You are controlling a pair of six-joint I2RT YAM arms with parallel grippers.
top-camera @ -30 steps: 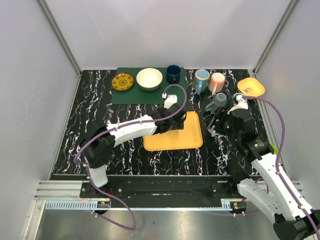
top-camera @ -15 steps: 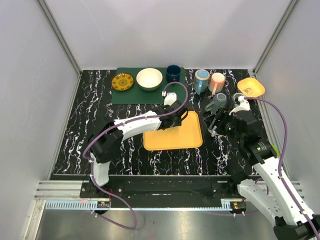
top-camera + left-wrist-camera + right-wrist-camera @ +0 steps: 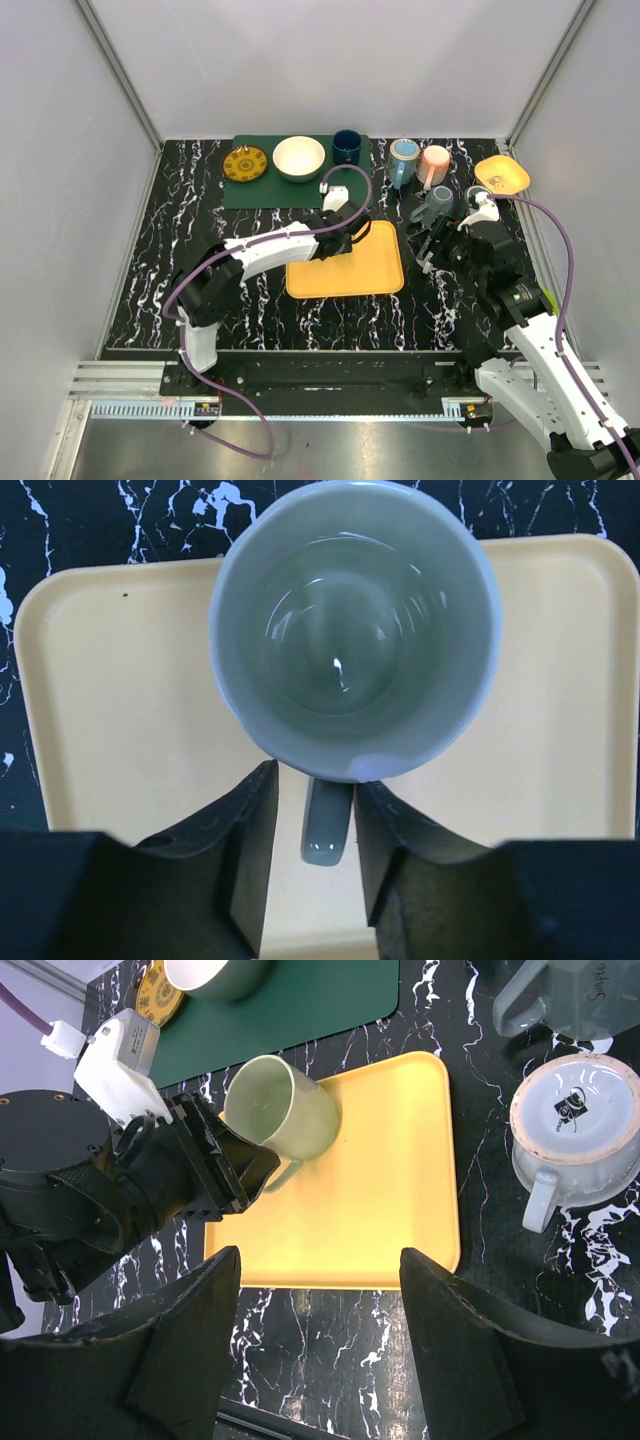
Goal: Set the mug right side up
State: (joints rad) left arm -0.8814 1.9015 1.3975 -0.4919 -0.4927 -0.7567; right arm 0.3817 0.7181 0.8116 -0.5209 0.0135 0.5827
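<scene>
The left gripper is closing in on the handle of the mug between its fingers. Whether it is pinching yet is unclear, but the mug is already right side up.

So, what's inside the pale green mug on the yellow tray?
Nothing: the left wrist view looks straight into the mug and shows only bare, shiny glaze. The tray beneath it is covered where the mug stands.

Top external: high behind arm bases, looking down, far.
Left wrist: straight down, very close.
Right wrist: oblique, mid-distance.
All share rectangular yellow plastic tray. Both wrists share pale green glossy ceramic mug.
</scene>
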